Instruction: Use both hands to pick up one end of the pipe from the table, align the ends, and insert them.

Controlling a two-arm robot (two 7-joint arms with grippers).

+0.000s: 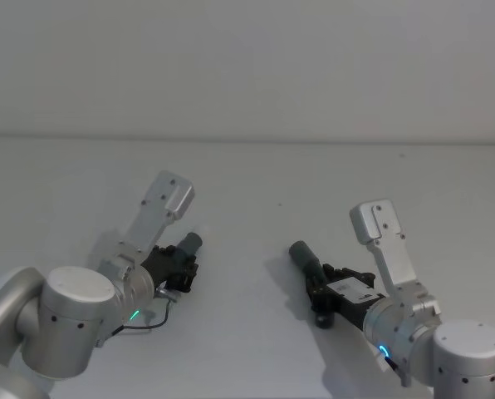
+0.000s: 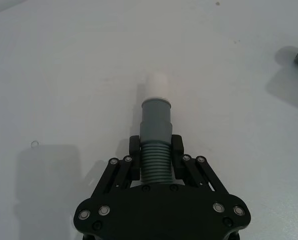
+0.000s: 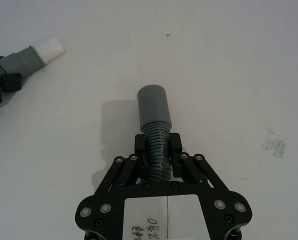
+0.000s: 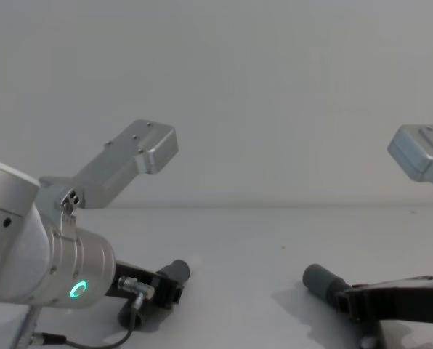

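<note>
1. Head view: your left gripper [image 1: 176, 260] is in the lower left of the frame, closed on the left pipe piece [image 1: 190, 243], which sticks out toward the upper right. Your right gripper [image 1: 320, 281] is in the lower right, clamped on the right pipe piece [image 1: 301, 253], which points to the upper left. The two pieces are well apart over the white table [image 1: 247, 183].
2. Left wrist view: at frame centre both fingers [image 2: 134, 148] press the ribbed middle of the left pipe piece. Beyond them you see the left cuff [image 2: 156, 120] and then its white tip [image 2: 157, 86]. The dark grey corner at the upper right edge is probably the right pipe piece, though too little shows to be sure.
3. Right wrist view: the fingers pinch the ribbed section of the right pipe piece at centre, with the plain grey right cuff [image 3: 153, 105] just above them in the frame. A white label [image 3: 164, 220] sits on the gripper body at the bottom. In the upper left corner you see the left pipe piece with its white tip, held by the left gripper.
4. Chest view: the left cuff is in the lower left and the right cuff in the lower right. Both are low near the table and point toward each other across a wide gap.
</note>
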